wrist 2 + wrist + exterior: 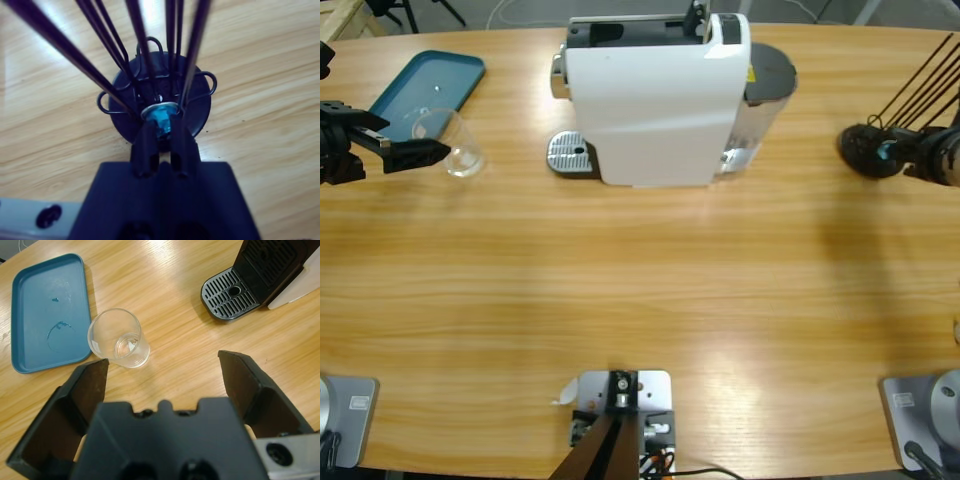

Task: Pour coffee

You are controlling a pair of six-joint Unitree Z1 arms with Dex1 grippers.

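Observation:
A clear empty glass cup [463,152] [120,338] stands on the table beside a teal tray [425,85] [47,310]. My left gripper [428,152] [164,365] is open just short of the cup, which sits ahead of its left jaw. The white coffee machine [655,100] stands at the back middle, its slotted drip tray [570,155] [230,295] bare. My right gripper [903,152] [161,131] is shut on a blue capsule [161,122] at the foot of a black wire capsule rack [868,150] [160,95].
The rack's thin black rods [920,80] [100,45] rise around my right gripper. A grey water tank [768,80] sits at the machine's right side. Bare wooden tabletop [640,290] spreads across the front. The teal tray holds a few water drops.

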